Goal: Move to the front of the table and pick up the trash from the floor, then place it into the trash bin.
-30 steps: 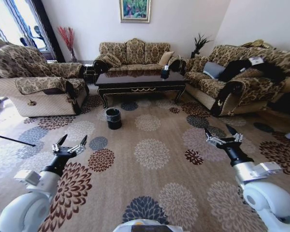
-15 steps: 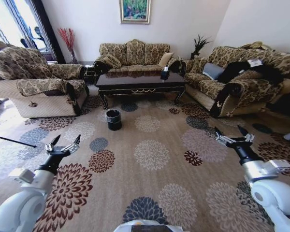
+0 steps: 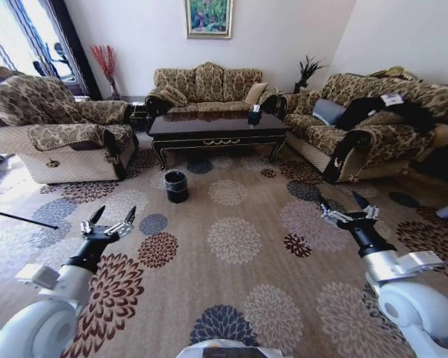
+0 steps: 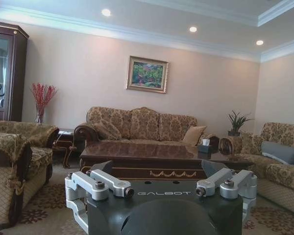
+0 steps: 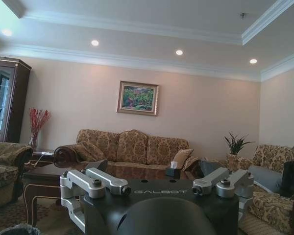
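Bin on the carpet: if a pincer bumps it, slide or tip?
The bin looks small and bucket-like, so probably light and easy to shove. It stands upright on carpet, which likely drags at its base, so a high nudge may tip rather than slide it.

1. Glossy white rounded arm shells are showing at the frame's lower corners.
2. Black wrists are carrying silver, screw-studded linkages on the left gripper (image 3: pixel 108 221) and right gripper (image 3: pixel 349 210).
3. Grey "GALBOT" lettering is marking each black housing.
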